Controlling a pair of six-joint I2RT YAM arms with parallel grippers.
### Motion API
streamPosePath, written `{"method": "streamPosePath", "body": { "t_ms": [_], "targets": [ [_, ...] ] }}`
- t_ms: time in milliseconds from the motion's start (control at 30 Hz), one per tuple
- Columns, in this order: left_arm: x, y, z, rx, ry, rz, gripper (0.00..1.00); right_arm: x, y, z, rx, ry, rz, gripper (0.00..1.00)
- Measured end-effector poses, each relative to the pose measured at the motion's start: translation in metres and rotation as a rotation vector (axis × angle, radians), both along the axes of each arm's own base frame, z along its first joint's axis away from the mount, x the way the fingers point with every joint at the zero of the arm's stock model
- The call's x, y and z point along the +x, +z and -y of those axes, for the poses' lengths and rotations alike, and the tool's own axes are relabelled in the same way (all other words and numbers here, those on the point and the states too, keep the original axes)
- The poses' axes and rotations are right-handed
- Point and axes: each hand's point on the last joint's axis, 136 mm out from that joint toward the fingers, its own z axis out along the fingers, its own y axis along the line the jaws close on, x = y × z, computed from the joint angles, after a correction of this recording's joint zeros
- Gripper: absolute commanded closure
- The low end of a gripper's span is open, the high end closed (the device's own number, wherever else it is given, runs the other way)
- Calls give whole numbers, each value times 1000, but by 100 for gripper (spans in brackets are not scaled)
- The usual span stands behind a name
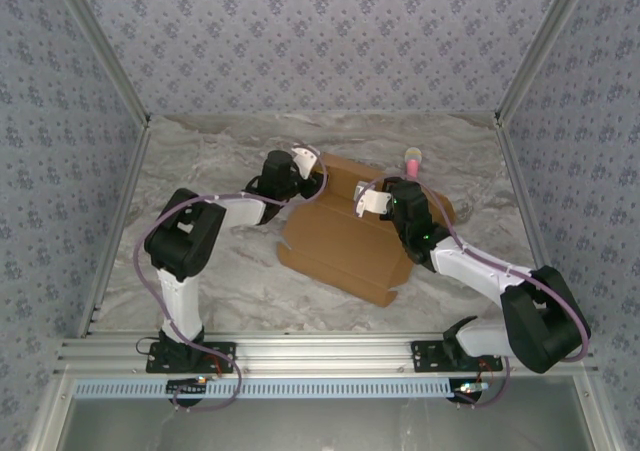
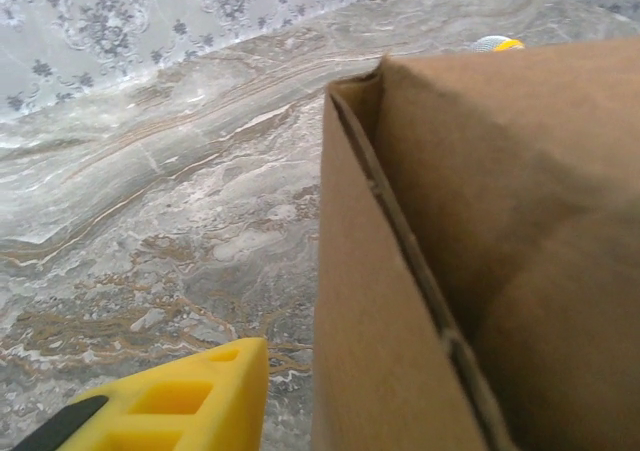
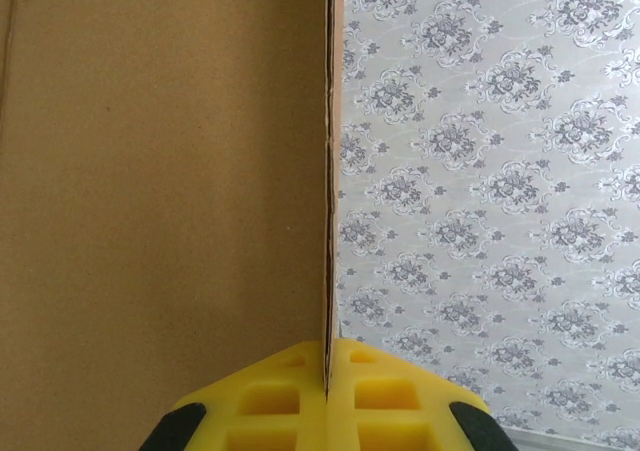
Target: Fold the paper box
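Note:
The paper box (image 1: 345,236) is plain brown cardboard, partly folded, lying mid-table between both arms. My left gripper (image 1: 312,169) is at the box's far left corner. In the left wrist view one yellow finger (image 2: 170,406) sits just left of an upright box wall (image 2: 370,301), with a gap of table between them. The other finger is hidden behind the cardboard. My right gripper (image 1: 365,197) is over the box's back middle. In the right wrist view it (image 3: 327,371) is shut on the thin edge of a raised cardboard flap (image 3: 160,191).
A small pink-handled toy microphone lies on the marble table (image 1: 220,271) behind the box, right of centre. Patterned walls (image 1: 320,41) close in the back and both sides. Bare table lies left of the box and in front of it.

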Motion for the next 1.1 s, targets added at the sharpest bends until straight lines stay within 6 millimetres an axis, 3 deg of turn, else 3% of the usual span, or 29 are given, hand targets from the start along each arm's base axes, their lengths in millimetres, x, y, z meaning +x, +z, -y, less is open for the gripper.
{"method": "streamPosePath", "body": {
  "t_ms": [900,1033,1100],
  "targets": [
    [20,1,1,38,382,16,77,1,0,1,36,-19,-7,100],
    [20,2,0,41,411,19,75,1,0,1,46,-22,-12,100],
    [20,3,0,36,409,24,69,2,1,1,47,-24,-14,100]
  ]
}}
